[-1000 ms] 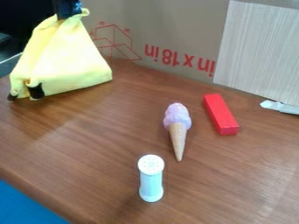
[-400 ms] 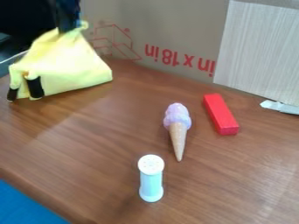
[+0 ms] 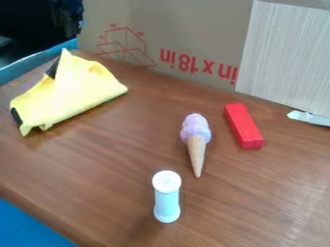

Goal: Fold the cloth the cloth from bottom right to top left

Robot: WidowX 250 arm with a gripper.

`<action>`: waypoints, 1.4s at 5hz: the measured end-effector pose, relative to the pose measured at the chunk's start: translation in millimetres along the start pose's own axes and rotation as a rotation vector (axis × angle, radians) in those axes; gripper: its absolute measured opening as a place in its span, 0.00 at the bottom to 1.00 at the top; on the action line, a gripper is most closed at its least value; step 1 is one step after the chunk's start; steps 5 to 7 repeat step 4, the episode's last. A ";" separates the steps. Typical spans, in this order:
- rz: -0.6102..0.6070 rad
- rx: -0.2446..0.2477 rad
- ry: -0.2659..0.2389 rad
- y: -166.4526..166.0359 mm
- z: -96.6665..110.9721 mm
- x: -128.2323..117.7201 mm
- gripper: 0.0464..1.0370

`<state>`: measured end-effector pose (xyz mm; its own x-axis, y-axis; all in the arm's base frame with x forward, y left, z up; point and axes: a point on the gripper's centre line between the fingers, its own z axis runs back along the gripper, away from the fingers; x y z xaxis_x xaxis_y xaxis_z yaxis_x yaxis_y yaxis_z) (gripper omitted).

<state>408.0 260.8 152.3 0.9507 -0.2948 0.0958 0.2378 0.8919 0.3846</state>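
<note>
So here's the brown wood-grain tabletop (image 3: 258, 193), with a printed brown cardboard box (image 3: 193, 29) along its far edge, and the yellow fabric cloth (image 3: 71, 91) sits by the far left corner, rumpled, one peak standing up. Its long axis runs aslant, from a low end by the left edge across to a blunt corner pointing in over the wood.

And the black gripper (image 3: 75, 30)? Up past that far left corner, just beyond the peak and, it seems, apart from it. Whether it's clenched or released, I can't tell; no cloth shows in its grip.

That's the relation that matters: the cloth lies on the near side of the gripper, peak closest, blunt corner farther off. If more folding is wanted, I'd say the move comes back over the peak to that corner, then across the long axis toward the far left.
</note>
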 end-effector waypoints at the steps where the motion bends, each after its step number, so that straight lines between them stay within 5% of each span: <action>1: 0.025 -0.012 0.000 5.5 -0.3 -7.6 0.96; 3: -0.041 -0.060 -0.023 -30.0 26.0 -25.5 0.96; 4: -0.109 -0.149 -0.038 -75.7 50.4 -41.3 0.96; 7: -0.109 -0.149 -0.038 -75.7 50.4 -41.3 0.96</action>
